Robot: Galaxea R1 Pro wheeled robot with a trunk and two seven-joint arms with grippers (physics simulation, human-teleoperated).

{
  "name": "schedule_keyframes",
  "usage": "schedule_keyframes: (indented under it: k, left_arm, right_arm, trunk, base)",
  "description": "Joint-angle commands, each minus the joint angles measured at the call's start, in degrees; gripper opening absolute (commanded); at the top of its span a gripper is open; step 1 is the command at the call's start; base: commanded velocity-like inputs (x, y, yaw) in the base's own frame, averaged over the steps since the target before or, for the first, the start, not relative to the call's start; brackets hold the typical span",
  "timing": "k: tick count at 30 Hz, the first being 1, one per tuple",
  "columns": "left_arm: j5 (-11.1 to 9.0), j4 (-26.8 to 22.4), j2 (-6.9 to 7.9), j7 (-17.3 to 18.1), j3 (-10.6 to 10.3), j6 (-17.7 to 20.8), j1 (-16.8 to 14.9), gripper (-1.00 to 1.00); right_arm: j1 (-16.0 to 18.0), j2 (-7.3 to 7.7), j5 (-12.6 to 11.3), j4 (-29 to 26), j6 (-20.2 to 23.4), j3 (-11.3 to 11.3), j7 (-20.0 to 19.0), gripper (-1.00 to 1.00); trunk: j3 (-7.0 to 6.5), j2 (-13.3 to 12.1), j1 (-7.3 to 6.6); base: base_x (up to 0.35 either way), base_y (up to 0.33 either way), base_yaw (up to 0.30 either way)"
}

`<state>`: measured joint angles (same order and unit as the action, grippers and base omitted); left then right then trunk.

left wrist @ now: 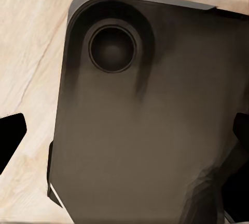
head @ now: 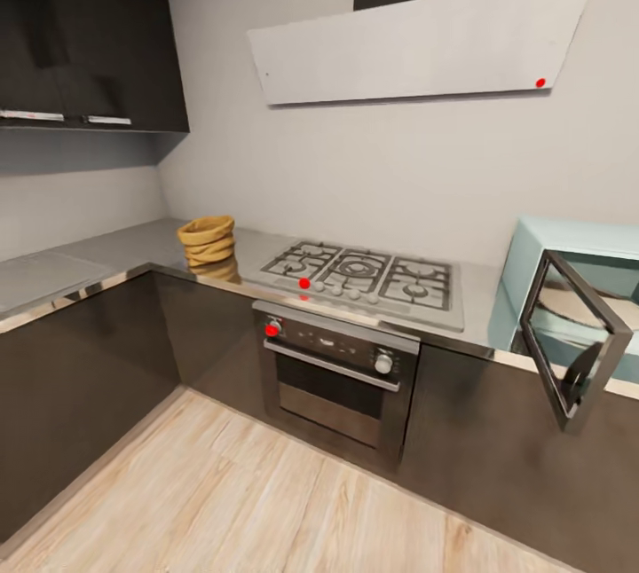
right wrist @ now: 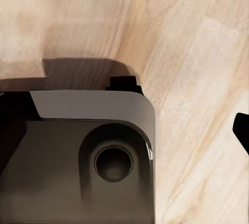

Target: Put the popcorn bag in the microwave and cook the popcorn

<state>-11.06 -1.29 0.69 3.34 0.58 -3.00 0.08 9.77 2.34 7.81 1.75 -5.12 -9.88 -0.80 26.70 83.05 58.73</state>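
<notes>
1 bag (head: 208, 240) on the countertop (head: 115, 247), left of the hob (head: 359, 276). 1 microwave (head: 568, 289) right of the hob, door (head: 572, 341) swung open past the counter edge. 1 oven (head: 335, 378) under the hob. Open wood floor (head: 231, 502) before it. Both grippers: spread can't be told; wrist views show the robot base (left wrist: 145, 130) over floor.

gas hob (head: 359, 276), oven (head: 335, 373), white hood (head: 417, 45)

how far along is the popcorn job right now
Done: the microwave door already hangs open. In hand: nothing; the popcorn bag sits on the countertop left of the gas hob, and both wrist views look down at the wood floor. Left: grab the bag, load it, shut the door, heat.
</notes>
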Motion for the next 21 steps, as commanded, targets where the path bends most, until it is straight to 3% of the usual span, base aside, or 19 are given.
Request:
schedule_keyframes:
  k: [1,21]
  left_arm:
    - [-0.5,0.0,0.01,0.3,0.0,-0.1,0.0,1.0]
    - [-0.5,0.0,0.01,0.3,0.0,-0.1,0.0,1.0]
  right_arm:
    - [0.1,0.03,0.6,0.2,-0.3,-0.5,-0.1,1.0]
    - [0.1,0.03,0.6,0.2,-0.2,-0.5,-0.1,1.0]
  trunk:
    - [0.05,0.0,0.0]
    - [0.05,0.0,0.0]
  base:
    - [0.0,0.0,0.282]
    - [0.0,0.0,0.282]
